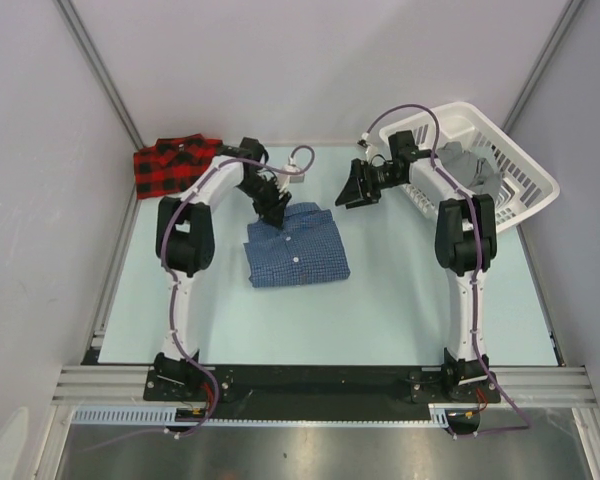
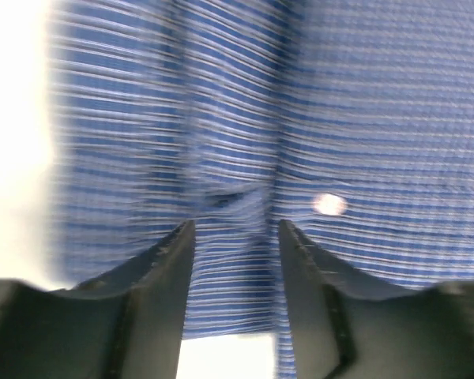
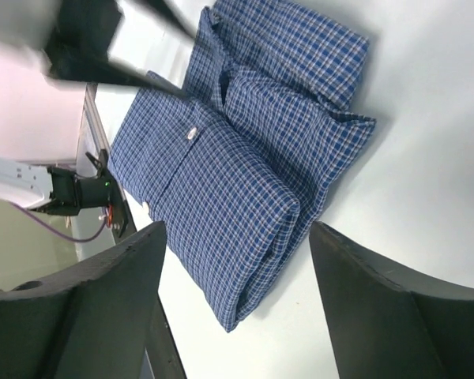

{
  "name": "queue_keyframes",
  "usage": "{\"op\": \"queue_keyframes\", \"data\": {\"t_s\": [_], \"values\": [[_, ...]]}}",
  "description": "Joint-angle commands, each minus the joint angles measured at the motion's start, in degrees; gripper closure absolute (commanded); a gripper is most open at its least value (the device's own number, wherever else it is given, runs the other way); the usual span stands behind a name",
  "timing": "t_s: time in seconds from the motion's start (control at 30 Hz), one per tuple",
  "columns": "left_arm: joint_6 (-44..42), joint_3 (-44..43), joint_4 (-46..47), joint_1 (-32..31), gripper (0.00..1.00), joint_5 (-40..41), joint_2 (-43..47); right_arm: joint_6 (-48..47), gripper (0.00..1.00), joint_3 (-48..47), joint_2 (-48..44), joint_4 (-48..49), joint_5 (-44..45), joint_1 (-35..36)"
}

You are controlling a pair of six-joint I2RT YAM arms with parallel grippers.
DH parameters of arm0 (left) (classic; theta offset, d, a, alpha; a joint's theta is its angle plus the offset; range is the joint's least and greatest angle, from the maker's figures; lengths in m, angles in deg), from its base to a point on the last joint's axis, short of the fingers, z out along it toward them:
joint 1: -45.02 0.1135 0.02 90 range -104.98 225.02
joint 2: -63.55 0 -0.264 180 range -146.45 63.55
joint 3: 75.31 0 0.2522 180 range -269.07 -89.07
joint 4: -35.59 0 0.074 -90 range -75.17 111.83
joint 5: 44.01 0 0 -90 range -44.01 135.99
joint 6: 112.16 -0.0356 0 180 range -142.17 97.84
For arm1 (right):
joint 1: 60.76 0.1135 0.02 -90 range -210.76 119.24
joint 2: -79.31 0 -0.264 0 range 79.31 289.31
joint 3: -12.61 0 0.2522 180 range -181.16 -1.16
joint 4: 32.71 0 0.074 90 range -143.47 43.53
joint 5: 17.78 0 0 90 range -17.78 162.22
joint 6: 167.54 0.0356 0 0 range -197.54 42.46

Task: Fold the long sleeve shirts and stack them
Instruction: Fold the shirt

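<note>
The dark blue check shirt [image 1: 297, 247] lies folded in the middle of the table, collar toward the back. My left gripper [image 1: 275, 212] hovers right over its back left edge. In the left wrist view the left gripper [image 2: 235, 230] is open, its jaws apart with blue cloth [image 2: 363, 118] and a white button [image 2: 329, 204] just beyond them. My right gripper [image 1: 358, 186] hangs open above the table behind and to the right of the shirt. Between its jaws, the right gripper [image 3: 237, 237] views the folded shirt [image 3: 221, 181] without touching it. The red-and-black plaid shirt [image 1: 172, 165] lies folded at the back left.
A white plastic basket [image 1: 525, 170] stands at the back right with grey cloth [image 1: 468, 165] inside, right behind the right arm. Grey walls close in the table on the left, back and right.
</note>
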Motion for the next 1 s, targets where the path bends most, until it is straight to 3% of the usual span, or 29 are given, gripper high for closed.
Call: {"op": "queue_keyframes", "data": {"t_s": [0.0,0.03,0.07,0.27,0.4,0.77,0.93,0.97], "values": [[6.40,-9.83,2.31,3.76,0.42,-3.57,1.77,0.58,0.20,3.60,-2.72,0.13,-3.11,0.11],[7.63,-7.92,2.31,4.47,0.31,-4.01,2.91,0.58,0.19,4.41,-3.25,0.92,-2.94,0.29],[9.04,-5.81,2.57,5.26,0.29,-4.45,6.40,0.32,0.17,5.20,-4.12,1.10,-2.50,0.55],[27.21,20.02,9.07,11.76,0.29,-4.89,21.08,-4.25,0.23,5.12,-3.08,0.40,3.64,3.01],[33.04,33.82,16.54,13.61,0.28,-4.71,24.81,-6.98,0.26,6.44,-1.76,0.83,5.59,3.46],[41.66,36.13,23.84,15.02,0.29,-7.35,18.57,-6.72,0.31,8.90,-0.27,4.78,5.68,3.98],[43.15,37.10,25.95,15.20,0.42,-9.72,18.04,-2.86,0.41,10.39,-0.61,9.00,3.31,4.16],[43.16,37.01,26.04,15.28,0.51,-9.90,18.21,-1.55,0.44,11.00,-0.62,10.75,3.04,4.33]]}}
